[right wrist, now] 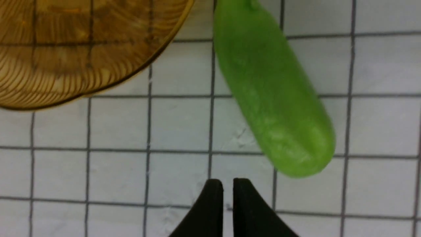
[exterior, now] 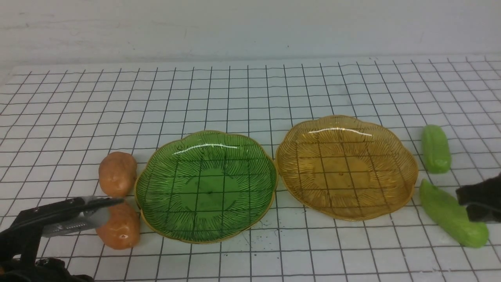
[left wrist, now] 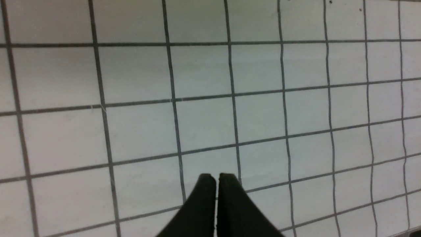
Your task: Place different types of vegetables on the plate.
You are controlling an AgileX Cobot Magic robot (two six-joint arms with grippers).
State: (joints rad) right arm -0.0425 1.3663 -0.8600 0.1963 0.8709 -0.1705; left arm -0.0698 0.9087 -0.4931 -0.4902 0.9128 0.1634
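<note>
Right gripper (right wrist: 228,184), jaws a mere slit apart and empty, just short of the near cucumber (right wrist: 273,98) beside the amber plate (right wrist: 65,49), toward the tabletop's (exterior: 250,98) right edge: widen fully, then straddle its middle crosswise; left gripper (left wrist: 217,179) closed, empty.

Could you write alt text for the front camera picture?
An empty green plate and empty amber plate sit side by side on a gridded table. Two potatoes lie left of them by the left gripper; two cucumbers lie right, by the right gripper.
</note>
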